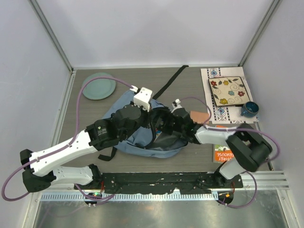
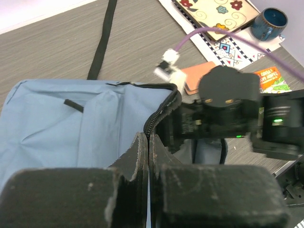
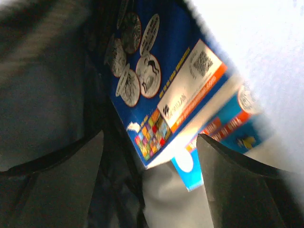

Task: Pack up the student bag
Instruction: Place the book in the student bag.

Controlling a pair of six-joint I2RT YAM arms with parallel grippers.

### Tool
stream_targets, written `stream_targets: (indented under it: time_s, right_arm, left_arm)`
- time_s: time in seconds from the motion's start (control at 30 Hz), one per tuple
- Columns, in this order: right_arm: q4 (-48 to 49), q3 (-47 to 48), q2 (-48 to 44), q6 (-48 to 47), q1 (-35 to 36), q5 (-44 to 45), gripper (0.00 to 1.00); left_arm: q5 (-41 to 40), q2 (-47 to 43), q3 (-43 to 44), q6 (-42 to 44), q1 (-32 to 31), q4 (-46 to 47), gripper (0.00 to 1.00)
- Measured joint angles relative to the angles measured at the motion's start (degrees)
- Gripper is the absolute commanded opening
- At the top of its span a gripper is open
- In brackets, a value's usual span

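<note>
Fingers (image 3: 237, 190) of the right gripper (image 3: 151, 137) stand spread wide inside the student bag (image 1: 142, 145), touching nothing. A blue printed cover (image 3: 156, 80), bearing round pictures and a square code, shows in the gap between them. A lighter blue and orange item (image 3: 232, 118) lies just behind it; whether these are books or boxes cannot be told.

Beside it, the left gripper (image 2: 148, 137) is pressed together on the bag's dark zipper edge (image 2: 161, 114), at the rim of the opening where the right arm (image 1: 209, 135) reaches in.

The light blue-grey bag lies at the middle of the grey table (image 1: 190, 80), and a black strap (image 1: 171, 83) trails off toward the far side. A teal plate (image 1: 99, 86) sits far left. On the right, a floral tile (image 1: 229, 91) rests on a patterned mat (image 1: 216, 111) with a blue mug (image 1: 249, 109) beside it. An orange book (image 1: 221, 154) lies nearer the arms.
</note>
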Motion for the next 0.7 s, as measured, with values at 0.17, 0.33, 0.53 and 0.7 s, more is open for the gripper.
stream_targets:
  time_s: [0.17, 0.33, 0.53, 0.7]
  right_arm:
    - [-13.8, -2.6, -14.6, -5.9, 0.2, 6.8, 0.86]
    - [-26.6, -2.7, -27.8, -9.7, 0.2, 15.2, 0.87]
    - [-46.6, -2.3, -47.6, -10.4, -2.2, 30.9, 0.97]
    - [-60.0, -0.8, -51.5, -13.2, -19.0, 36.8, 0.98]
  left_arm:
    - [-0.9, -1.2, -1.9, -1.4, 0.0, -0.3, 0.00]
    - [-1.0, -1.2, -2.7, -2.8, 0.0, -0.3, 0.00]
    - [1.0, -0.2, -3.9, -4.3, 0.0, 0.2, 0.39]
    - [6.4, 4.5, -3.2, -6.1, -0.4, 2.2, 0.80]
